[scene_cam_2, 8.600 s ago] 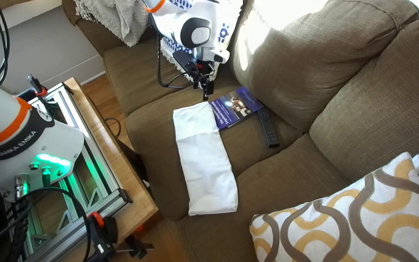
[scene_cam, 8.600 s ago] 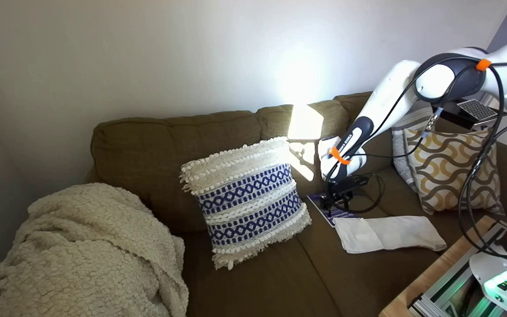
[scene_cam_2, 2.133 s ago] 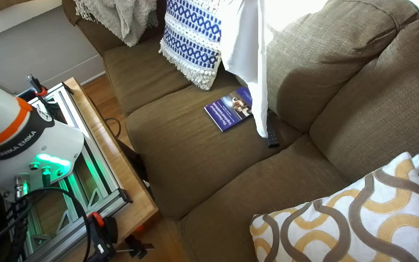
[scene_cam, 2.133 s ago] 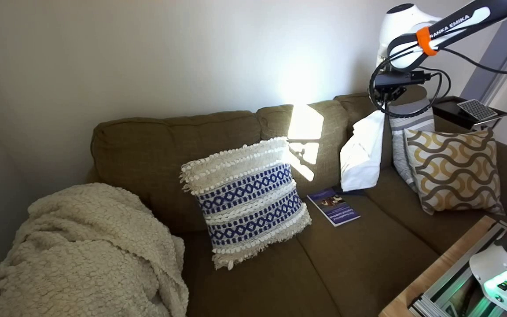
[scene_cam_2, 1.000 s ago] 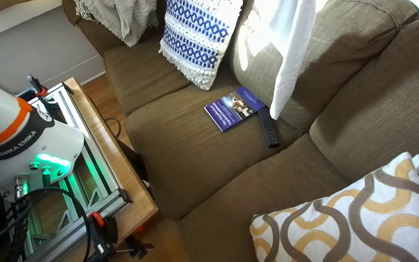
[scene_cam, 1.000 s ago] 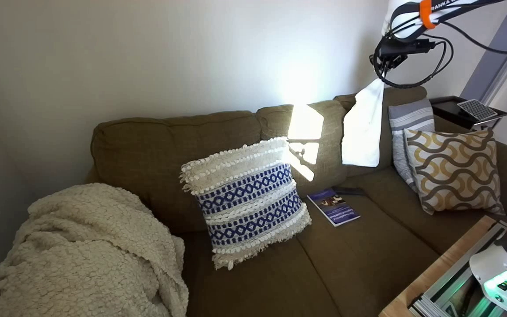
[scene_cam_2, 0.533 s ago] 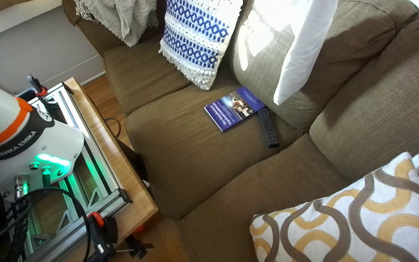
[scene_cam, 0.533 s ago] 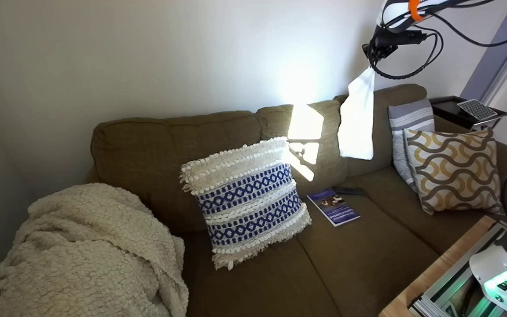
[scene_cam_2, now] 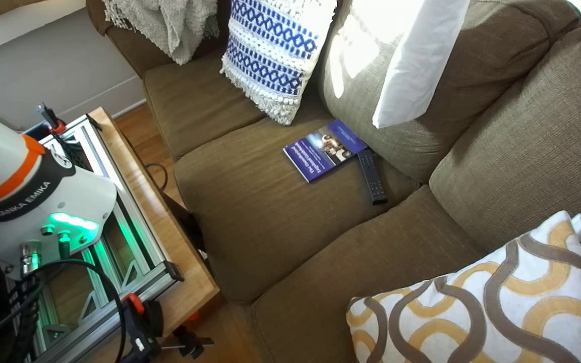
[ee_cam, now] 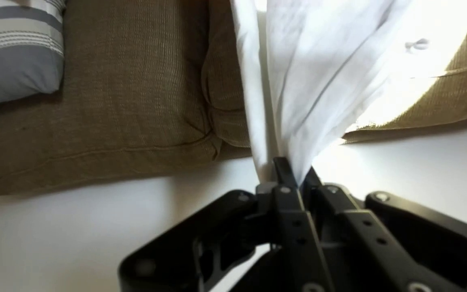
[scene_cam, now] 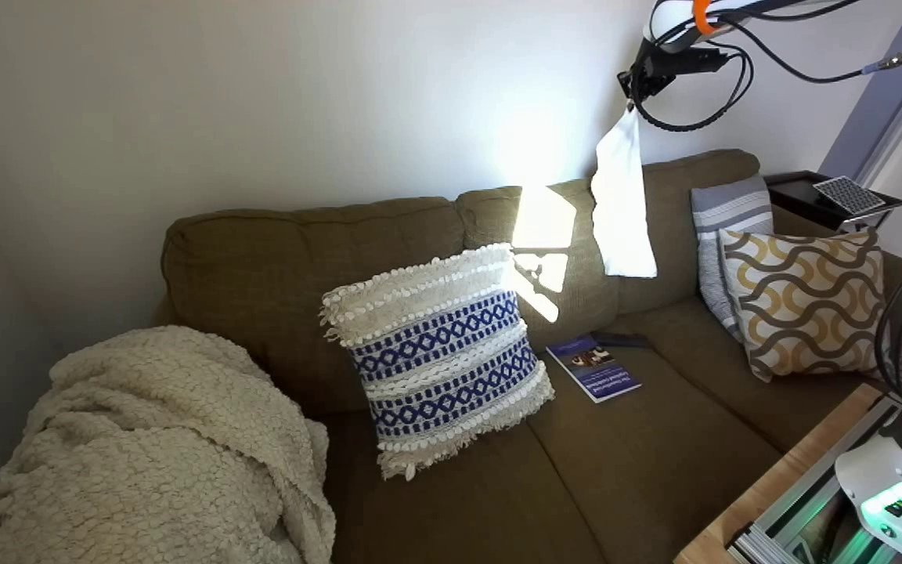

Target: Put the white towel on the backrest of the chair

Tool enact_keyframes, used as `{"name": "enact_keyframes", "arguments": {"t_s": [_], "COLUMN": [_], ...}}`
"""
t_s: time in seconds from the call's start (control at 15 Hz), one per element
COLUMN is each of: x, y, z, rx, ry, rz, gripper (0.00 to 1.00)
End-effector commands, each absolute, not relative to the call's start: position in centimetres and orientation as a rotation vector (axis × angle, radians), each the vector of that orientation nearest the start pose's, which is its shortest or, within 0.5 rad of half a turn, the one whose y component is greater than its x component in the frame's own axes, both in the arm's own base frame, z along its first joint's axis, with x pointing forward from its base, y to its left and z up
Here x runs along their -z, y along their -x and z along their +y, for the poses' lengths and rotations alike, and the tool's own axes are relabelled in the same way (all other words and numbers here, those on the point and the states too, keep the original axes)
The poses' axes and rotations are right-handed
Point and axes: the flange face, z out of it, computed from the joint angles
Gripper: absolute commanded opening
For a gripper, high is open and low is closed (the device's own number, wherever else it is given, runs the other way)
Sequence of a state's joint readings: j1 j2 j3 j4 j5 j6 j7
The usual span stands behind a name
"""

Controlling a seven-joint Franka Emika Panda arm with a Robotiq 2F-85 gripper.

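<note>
Pinched at its upper end, the white towel (scene_cam: 625, 196) hangs down from my gripper (scene_cam: 630, 107). In an exterior view the gripper is higher than the top edge of the sofa's backrest (scene_cam: 674, 204), and the towel's lower part hangs in front of that backrest. The towel's lower corner (scene_cam_2: 396, 108) is above the seat, in front of a back cushion (scene_cam_2: 512, 91); the gripper is outside that view. In the wrist view the black fingers (ee_cam: 284, 172) are shut on gathered towel cloth (ee_cam: 318, 81), with the backrest's top edge (ee_cam: 128, 156) beyond.
The wall (scene_cam: 341, 94) rises behind the backrest. On the seat lie a purple book (scene_cam_2: 323, 148) and a black remote (scene_cam_2: 372, 176). A blue-and-white fringed pillow (scene_cam: 443, 360), a yellow-patterned pillow (scene_cam: 811, 305), a striped pillow (scene_cam: 733, 211) and a cream blanket (scene_cam: 169, 446) occupy the sofa.
Earlier the towel lay folded on the seat with the gripper apart from it; now it hangs in the grip. Over the last second both rose and shifted along the backrest toward the fringed pillow.
</note>
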State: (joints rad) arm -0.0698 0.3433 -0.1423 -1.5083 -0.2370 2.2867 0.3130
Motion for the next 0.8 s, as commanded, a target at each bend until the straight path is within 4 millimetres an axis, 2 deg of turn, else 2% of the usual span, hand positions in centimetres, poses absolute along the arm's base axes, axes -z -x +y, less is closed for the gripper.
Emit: {"name": "enact_keyframes", "arguments": {"t_s": [0.0,0.13,0.2,0.27,0.6,0.67,0.73], "x": [-54.7,-56.2,-55.1,-55.7,-55.3,-55.3,-55.4], "y": [-69.9,-70.4,-69.7,-69.8,-69.9,-69.9,-70.2], "z": [-13.3,-13.1,-12.9,-12.8,-12.8,-12.8,-13.0], "rx": [0.812,0.868,0.852,0.869,0.859,0.859,0.874], "ry": [3.226,3.211,3.222,3.219,3.222,3.222,3.205], "rz": [0.528,0.502,0.537,0.533,0.531,0.531,0.527], "gripper": [0.02,0.02,0.02,0.07,0.07,0.02,0.02]}}
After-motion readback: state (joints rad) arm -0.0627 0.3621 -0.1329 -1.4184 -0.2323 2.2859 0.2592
